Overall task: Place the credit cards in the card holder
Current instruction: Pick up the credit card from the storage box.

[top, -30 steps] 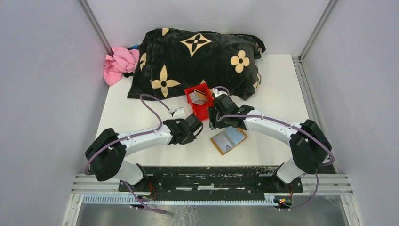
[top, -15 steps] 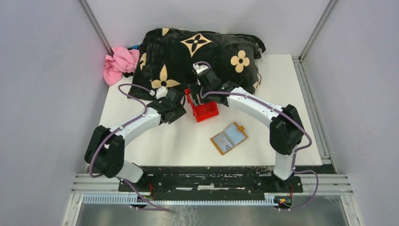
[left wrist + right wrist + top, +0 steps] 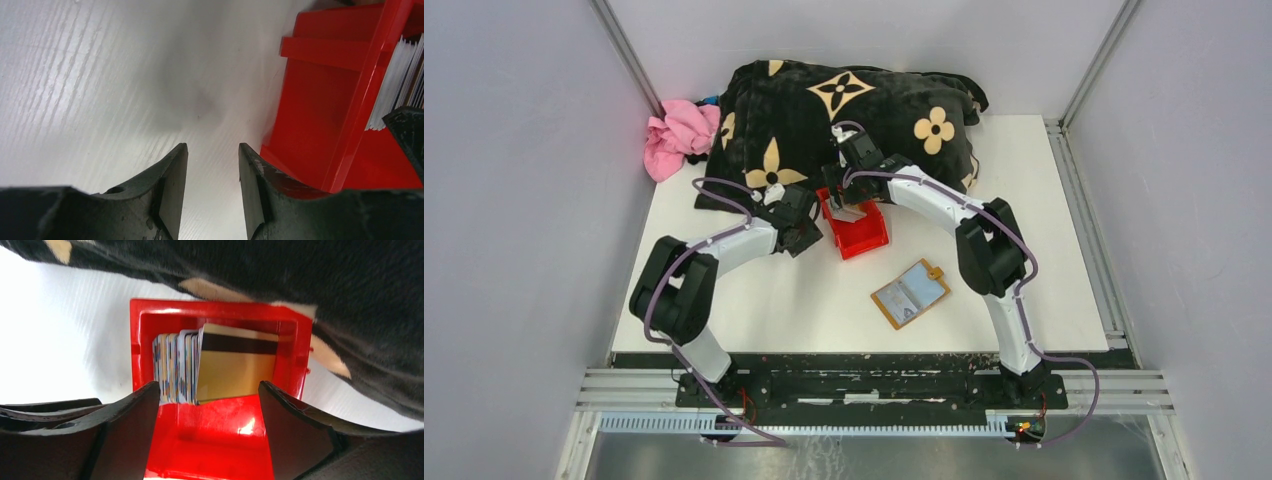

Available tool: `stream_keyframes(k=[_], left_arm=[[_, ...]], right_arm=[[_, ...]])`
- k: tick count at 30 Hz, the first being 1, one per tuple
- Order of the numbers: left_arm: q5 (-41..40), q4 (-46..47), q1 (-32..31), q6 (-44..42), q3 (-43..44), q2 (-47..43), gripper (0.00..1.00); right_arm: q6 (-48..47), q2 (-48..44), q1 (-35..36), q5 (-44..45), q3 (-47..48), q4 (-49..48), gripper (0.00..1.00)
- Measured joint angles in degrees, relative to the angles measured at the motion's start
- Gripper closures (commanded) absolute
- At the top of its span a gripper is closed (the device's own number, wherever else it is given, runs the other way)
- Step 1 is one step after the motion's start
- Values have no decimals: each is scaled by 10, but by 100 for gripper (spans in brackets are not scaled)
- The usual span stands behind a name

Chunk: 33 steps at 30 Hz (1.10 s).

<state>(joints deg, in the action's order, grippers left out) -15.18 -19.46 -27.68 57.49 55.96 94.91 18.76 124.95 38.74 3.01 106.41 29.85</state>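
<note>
R claw (image 3: pixel 208 390) hung wide open over credit cards (image 3: pixel 235 370) in red bin (image 3: pixel 220 307); L claw (image 3: pixel 212 150) was open too, both empty.

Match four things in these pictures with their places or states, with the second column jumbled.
1 credit cards
2 card holder
3 pink cloth
4 right pincer

a flat on the table, nearer the arm bases
b open, above the red bin
c standing on edge inside the red bin
d beside the black blanket, far left

Pairs: 1-c, 2-a, 3-d, 4-b
</note>
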Motion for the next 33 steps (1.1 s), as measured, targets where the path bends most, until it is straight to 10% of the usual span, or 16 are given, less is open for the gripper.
stream_keyframes(k=[33], left_arm=[[83, 80, 10, -11, 24, 68, 56]], right_arm=[[61, 37, -33, -150, 21, 2, 45]])
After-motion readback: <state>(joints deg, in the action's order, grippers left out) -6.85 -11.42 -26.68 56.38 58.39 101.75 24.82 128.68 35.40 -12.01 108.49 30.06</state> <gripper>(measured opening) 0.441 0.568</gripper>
